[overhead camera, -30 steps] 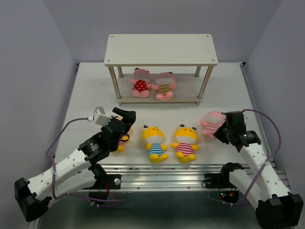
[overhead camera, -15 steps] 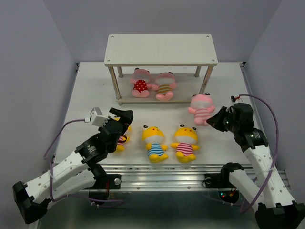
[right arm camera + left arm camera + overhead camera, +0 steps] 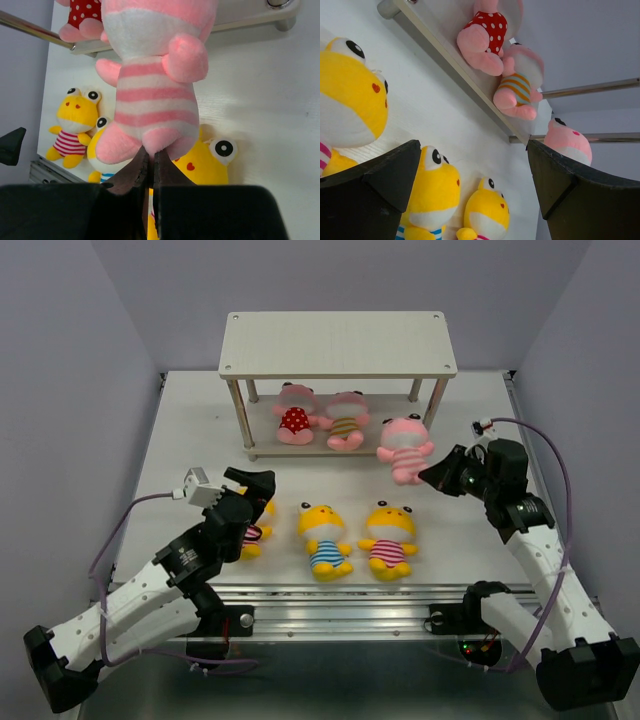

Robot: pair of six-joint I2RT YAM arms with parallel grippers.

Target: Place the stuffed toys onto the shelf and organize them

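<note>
Right gripper pinches the pink-striped toy by its bottom at 2 o'clock, just before the lower board of the shelf. Left gripper gapes wide at 8 o'clock, over a yellow toy.

The shelf's top board lies bare; the left and middle of its lower board are taken by the red-dotted toy and the brown-striped toy, with room only toward the right front leg. The pink-striped pink toy in the right gripper hangs just before that gap, and three yellow toys line the near table
</note>
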